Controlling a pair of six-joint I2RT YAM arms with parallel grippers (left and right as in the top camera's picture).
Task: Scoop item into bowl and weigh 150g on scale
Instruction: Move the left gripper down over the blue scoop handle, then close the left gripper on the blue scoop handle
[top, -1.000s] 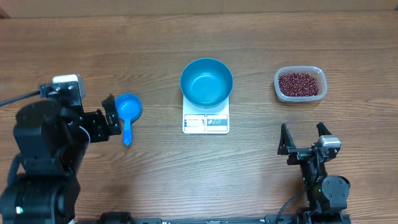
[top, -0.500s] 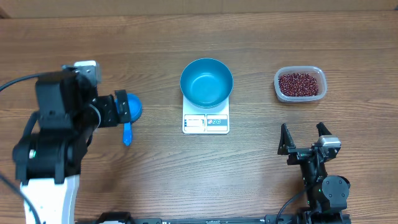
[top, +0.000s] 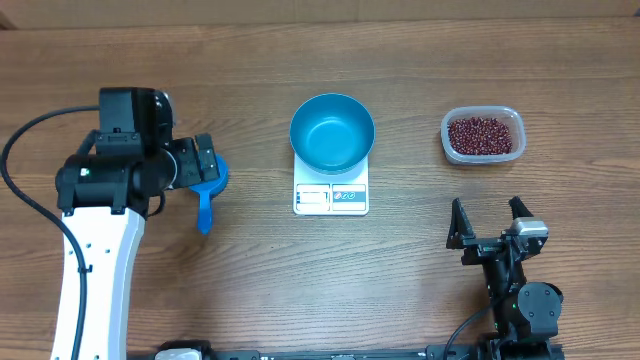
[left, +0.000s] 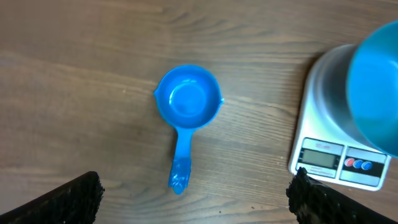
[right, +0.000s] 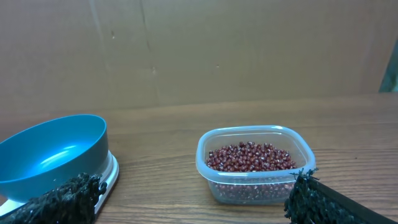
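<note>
l hand (top: 205, 163) sits at 9 o'clock of the bowl (top: 332, 132), above the scoop (left: 188, 102). its fingers are spread wide w/ nothing btwn them but air. in the l wrist view the scoop lies below, centred btwn the two fingertips and apart from both. scoop is bright blue, empty, cup toward 12, handle toward 6, flat on the bench (top: 400, 290).

mid bench: teal bowl rests on the white scale (top: 331, 197). bowl is empty, upright, wider than the scale's top, so only the front strip w/ display and buttons shows at the bowl's 6 o'clock. display digits too small to read.

at 3 o'clock of the bowl, well apart from it: clear tub (right: 200, 163), no lid, holding the beans (top: 483, 135). they are dark red-brown and fill it part way, below the rim. no beans seen in the bowl or scoop.

r hand (top: 486, 205) is at 6 o'clock of the tub, near the bench's front edge, fingers pointing to 12, spread wide, holding nothing. r wrist view looks low across the bench: tub ahead, bowl and scale corner at 9.
</note>
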